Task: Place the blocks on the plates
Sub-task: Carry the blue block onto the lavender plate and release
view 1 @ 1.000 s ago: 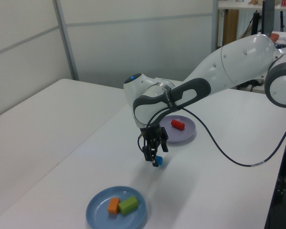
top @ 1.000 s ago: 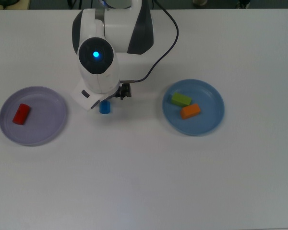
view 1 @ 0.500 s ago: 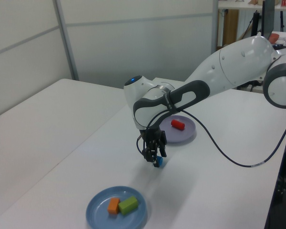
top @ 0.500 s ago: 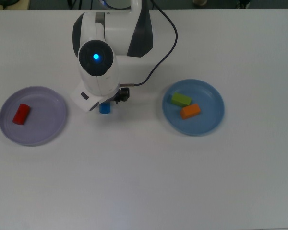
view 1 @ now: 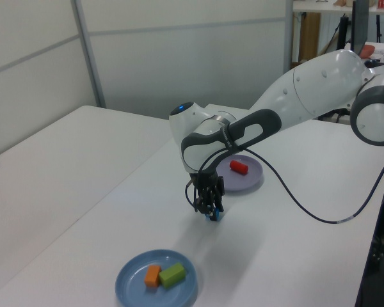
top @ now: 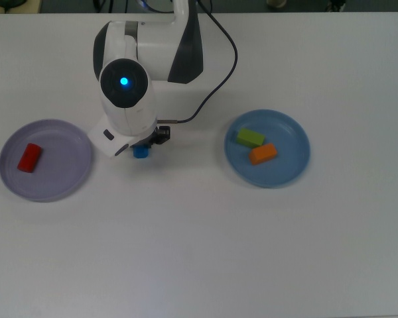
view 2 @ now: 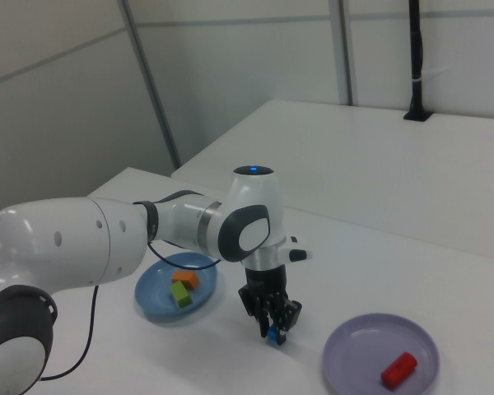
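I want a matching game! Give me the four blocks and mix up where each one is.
Blocks:
1. red block
2. blue block
3. green block
4. orange block

Places:
A. under the claw, between the plates
B. blue plate, nearer the arm
C. alone on the purple plate
D. blue plate, farther from the arm

Pairs: 1-C, 2-A, 3-B, 4-D

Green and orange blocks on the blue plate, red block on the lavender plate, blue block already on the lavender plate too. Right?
Not quite. The small blue block is not on the round lavender plate; the top view shows it between the two plates, at the tool. The rest holds: green block and orange block on the round blue plate, red block on the lavender one.
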Controlling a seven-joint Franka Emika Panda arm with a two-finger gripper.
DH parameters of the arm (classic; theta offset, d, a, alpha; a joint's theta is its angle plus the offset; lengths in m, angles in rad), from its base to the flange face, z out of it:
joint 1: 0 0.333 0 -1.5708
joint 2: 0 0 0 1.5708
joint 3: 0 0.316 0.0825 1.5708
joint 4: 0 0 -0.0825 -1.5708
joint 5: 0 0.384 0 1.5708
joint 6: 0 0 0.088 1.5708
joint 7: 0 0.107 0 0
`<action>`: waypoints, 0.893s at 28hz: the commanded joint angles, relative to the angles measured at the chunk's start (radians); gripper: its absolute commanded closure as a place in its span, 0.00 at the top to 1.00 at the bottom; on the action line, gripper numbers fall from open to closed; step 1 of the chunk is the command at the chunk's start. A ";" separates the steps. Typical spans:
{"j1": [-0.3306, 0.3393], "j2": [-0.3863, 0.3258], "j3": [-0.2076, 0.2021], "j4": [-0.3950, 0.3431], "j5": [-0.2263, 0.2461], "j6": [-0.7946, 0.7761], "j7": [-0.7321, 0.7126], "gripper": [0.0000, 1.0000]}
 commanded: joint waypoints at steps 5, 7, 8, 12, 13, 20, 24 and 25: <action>-0.009 -0.014 -0.017 0.007 -0.019 0.027 -0.011 0.00; -0.037 -0.025 -0.017 0.027 -0.017 0.024 -0.011 0.00; -0.046 -0.029 -0.017 0.030 -0.017 0.024 -0.011 0.00; -0.096 -0.049 -0.017 0.070 -0.008 0.016 -0.060 0.00; -0.104 -0.049 -0.017 0.072 -0.007 0.016 -0.071 0.00; -0.173 -0.038 -0.017 0.072 -0.003 0.027 -0.120 0.00; -0.201 -0.009 -0.017 0.070 -0.005 0.077 -0.131 0.01; -0.210 -0.009 -0.017 0.070 0.000 0.093 -0.128 0.03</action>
